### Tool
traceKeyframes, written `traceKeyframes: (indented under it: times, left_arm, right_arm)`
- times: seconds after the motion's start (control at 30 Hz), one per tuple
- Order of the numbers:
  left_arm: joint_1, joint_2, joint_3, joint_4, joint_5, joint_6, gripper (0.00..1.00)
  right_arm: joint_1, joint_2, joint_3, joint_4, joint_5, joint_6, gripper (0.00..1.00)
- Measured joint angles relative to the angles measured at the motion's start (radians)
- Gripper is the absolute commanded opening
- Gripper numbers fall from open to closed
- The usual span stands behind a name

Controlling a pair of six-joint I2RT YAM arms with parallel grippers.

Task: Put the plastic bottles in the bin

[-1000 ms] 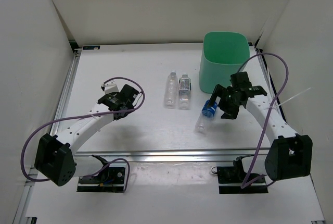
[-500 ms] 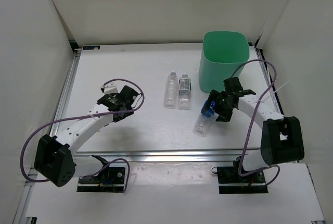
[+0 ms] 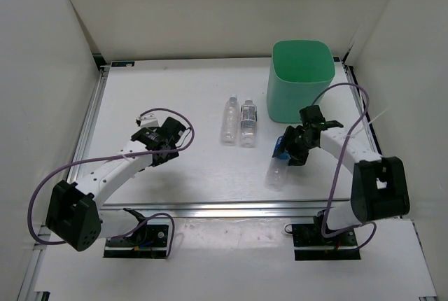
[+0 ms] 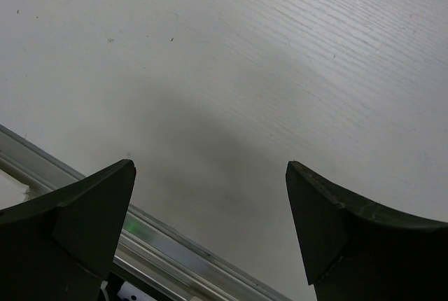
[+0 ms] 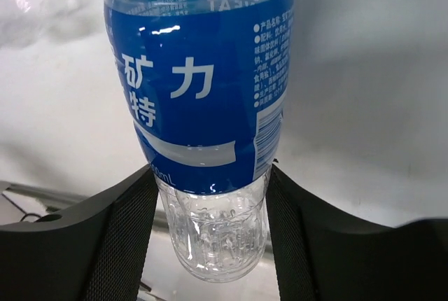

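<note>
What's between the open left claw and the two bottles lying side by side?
Nothing. In the top view, only bare white table lies between the left gripper and the two bottles.

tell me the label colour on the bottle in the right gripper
Blue label with white lettering, best seen in the right wrist view.

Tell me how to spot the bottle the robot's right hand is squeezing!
Find the tall mint-green plastic bin at the back right of the white table. Just in front of it, the black right gripper pinches a small clear plastic bottle. Only this one has a bright blue label; the two plain clear bottles lie side by side further left.
</note>
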Motion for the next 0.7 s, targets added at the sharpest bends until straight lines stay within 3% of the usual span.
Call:
traceKeyframes:
  times: [0.2,0.37,0.57,0.7]
  left_arm:
    - [0.0,0.0,0.0,0.006,0.0,0.0,1.0]
    - [0.0,0.017,0.0,0.015,0.0,0.0,1.0]
    - [0.0,0.05,0.009,0.05,0.019,0.031,1.0]
    - [0.0,0.095,0.065,0.074,0.05,0.079,1.0]
  right_arm:
    - [0.009,-0.291,0.04,-0.197,-0.003,0.021,0.5]
    - [0.011,-0.426,0.32,-0.352,0.053,0.036,0.49]
    - [-0.013,-0.248,0.877,-0.417,0.153,0.026,0.49]
    - [-0.069,0.011,1.251,-0.418,0.153,0.016,0.6]
